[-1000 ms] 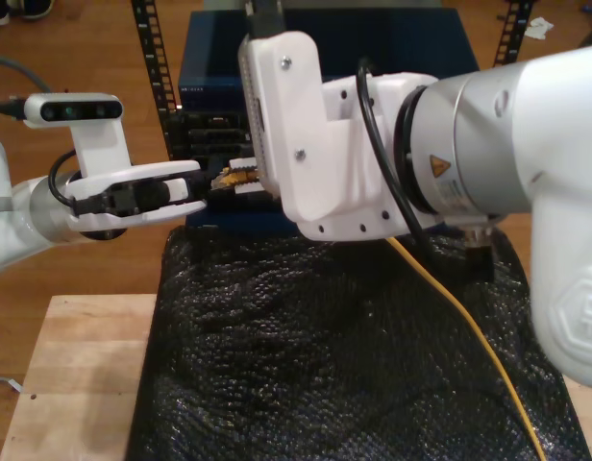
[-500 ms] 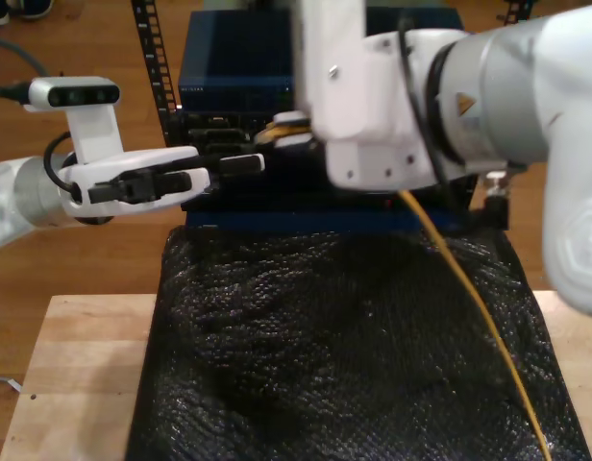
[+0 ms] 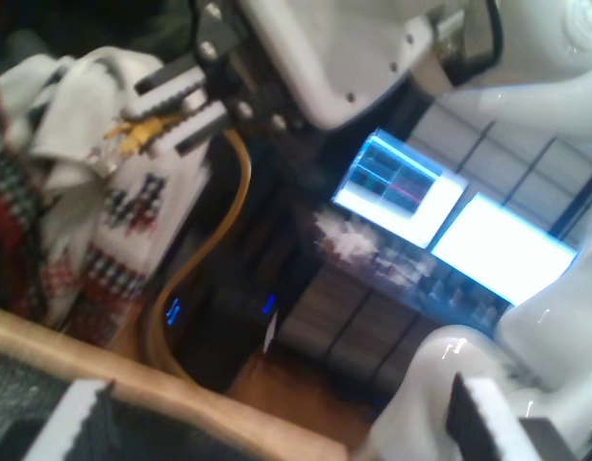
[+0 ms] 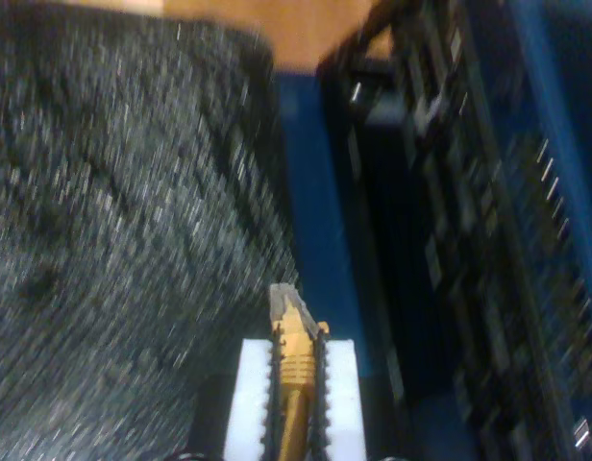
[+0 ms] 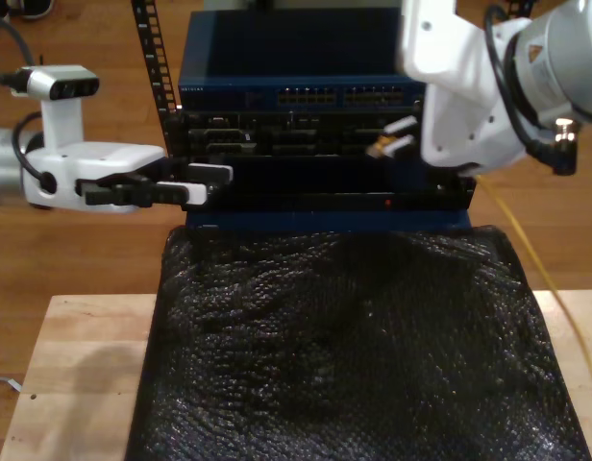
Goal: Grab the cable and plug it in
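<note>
My second gripper [image 4: 296, 384] is clamped on the cable [image 4: 294, 370], plug pointing straight ahead at the rack [image 5: 306, 96], while my first gripper [image 5: 205, 182] idles open farther off.

My first gripper [image 5: 208, 182] is showing a white moulded shell with black linkage in its slot and white flat fingers [image 5: 206, 174]. A grey camera bar [image 5: 54, 83] with dark lenses is sitting on a white bracket behind it, and a black cable is looping by the wrist. My second gripper [image 5: 399, 136] is wearing a bulky white housing with dark screws, a silver cuff bearing an orange warning triangle [image 5: 536, 55], and black cables; its white pads [image 4: 249, 396] are ridged.
</note>
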`<control>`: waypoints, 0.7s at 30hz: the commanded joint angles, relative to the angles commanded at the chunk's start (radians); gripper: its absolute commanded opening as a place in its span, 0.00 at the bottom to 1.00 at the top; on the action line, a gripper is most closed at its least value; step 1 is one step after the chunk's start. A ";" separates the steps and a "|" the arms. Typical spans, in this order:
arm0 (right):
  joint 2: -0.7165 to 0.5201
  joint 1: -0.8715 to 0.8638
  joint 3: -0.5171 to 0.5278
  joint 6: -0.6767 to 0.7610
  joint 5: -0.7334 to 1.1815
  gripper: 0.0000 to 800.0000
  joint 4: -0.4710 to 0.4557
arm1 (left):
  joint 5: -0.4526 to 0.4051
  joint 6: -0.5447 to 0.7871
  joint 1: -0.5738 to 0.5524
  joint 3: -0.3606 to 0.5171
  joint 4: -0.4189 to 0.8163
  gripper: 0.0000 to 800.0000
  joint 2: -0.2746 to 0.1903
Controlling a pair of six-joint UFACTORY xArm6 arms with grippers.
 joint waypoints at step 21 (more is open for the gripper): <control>0.173 -0.051 0.011 0.015 0.075 0.00 -0.057 | -0.262 0.080 0.003 -0.018 0.531 1.00 -0.152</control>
